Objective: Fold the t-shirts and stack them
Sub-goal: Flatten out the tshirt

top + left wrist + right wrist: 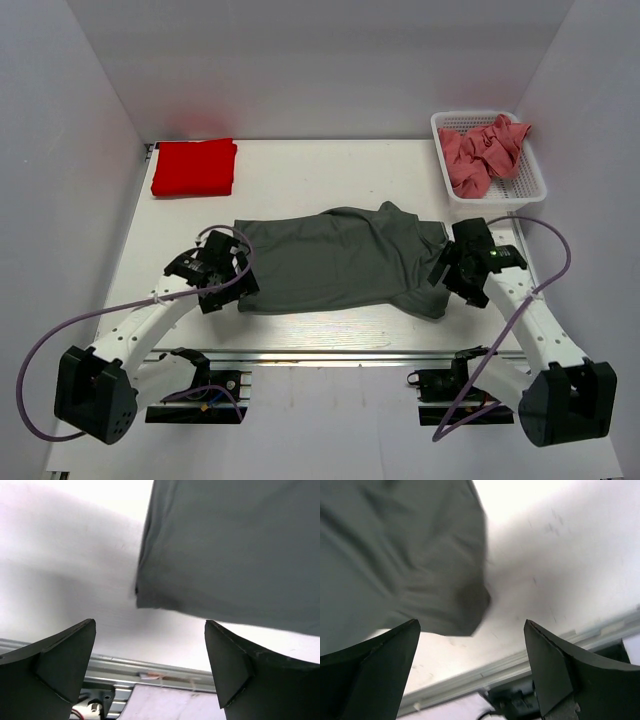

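A dark grey t-shirt lies spread at the centre of the table. The left gripper is at its 9 o'clock edge and the right gripper at 3 o'clock, both with jaws apart and empty. A folded red t-shirt lies at 11 o'clock. Pink t-shirts fill a basket at 2 o'clock.

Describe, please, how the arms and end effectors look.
The left arm and right arm have white perforated links, black joints, and a purple cable looping alongside. The left end effector and right end effector each show two dark wedge-shaped fingers.
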Tool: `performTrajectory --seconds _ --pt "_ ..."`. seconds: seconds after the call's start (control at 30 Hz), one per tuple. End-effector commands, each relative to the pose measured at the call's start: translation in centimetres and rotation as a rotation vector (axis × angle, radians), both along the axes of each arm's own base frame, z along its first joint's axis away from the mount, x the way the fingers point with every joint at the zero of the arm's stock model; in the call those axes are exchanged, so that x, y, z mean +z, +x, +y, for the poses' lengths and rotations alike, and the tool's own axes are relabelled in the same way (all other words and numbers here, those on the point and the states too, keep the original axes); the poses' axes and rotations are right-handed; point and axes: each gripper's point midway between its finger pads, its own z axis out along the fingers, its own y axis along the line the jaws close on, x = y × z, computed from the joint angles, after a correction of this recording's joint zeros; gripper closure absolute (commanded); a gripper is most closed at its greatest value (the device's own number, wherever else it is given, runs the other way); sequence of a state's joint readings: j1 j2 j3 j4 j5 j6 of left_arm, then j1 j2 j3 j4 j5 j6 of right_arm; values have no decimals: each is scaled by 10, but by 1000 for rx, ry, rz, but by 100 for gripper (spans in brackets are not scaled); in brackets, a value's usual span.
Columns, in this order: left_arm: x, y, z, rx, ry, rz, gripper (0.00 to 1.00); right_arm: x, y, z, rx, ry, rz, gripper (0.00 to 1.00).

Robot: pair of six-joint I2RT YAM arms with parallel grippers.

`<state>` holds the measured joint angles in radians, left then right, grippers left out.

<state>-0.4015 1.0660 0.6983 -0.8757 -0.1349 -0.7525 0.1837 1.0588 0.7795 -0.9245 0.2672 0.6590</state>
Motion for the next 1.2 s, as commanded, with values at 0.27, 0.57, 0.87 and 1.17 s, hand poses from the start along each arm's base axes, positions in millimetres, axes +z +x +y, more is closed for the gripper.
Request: performTrajectory --seconds 0.27,0.57,0.87,1.17 --pt "-3 8 -7 -32 -24 -2 0 8 14 7 60 30 -64 10" --pt "-35 4 -17 -56 -76 34 28 -41 -15 27 60 145 101 19" --pt "-45 9 -25 -74 -104 9 61 -68 -14 42 83 227 104 40" --pt "-10 56 -40 -128 -136 -192 100 -26 27 53 196 250 -69 100"
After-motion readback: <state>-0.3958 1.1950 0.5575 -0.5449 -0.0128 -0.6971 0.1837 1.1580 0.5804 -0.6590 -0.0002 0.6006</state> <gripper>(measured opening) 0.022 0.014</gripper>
